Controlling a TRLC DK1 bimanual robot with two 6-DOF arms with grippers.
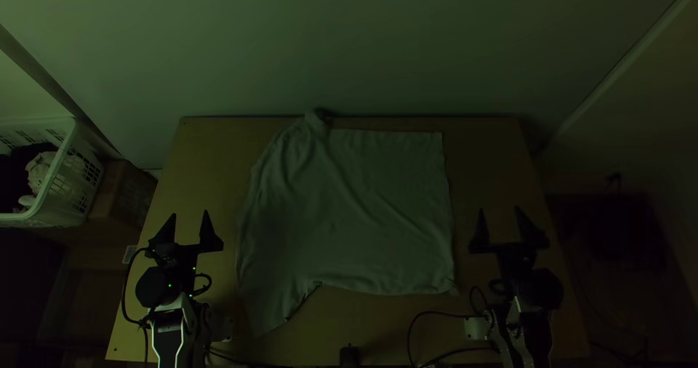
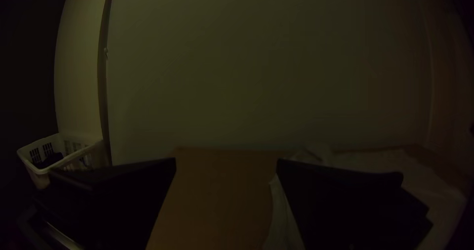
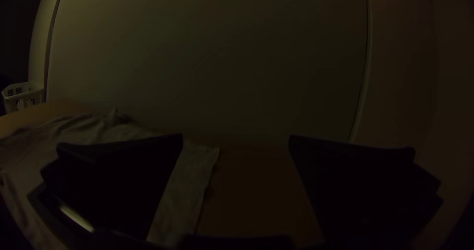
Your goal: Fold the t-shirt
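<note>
1. Pale cloth t-shirt (image 1: 371,215): on the light wooden tbl (image 1: 207,146), mid-tbl btwn the grippers, mostly spread flat w/ soft creases. Small bunched bit (image 1: 315,121) at the tbl's far edge; R side fairly straight; L side bulges out & tapers to a pt. twd the near edge.
2. L gripper, wide flat black fingers (image 1: 190,214): over tbl's L side, just beside the shirt, not touching. Claw wide apart, nothing in it; in its wrist view, wood shows btwn the fingers.
3. R gripper, same black type (image 1: 499,209): over tbl's R side, near the shirt's R edge, also apart from it. Claw spread wide, holding nothing.
4. White slotted plastic basket (image 1: 67,166): off tbl's L side, w/ dark & pale cloth (image 1: 40,170) inside. Brown box (image 1: 125,193) btwn basket & tbl.
5. Black cables (image 1: 418,323) along the near edge, + small black object (image 1: 350,356) near mid.
</note>
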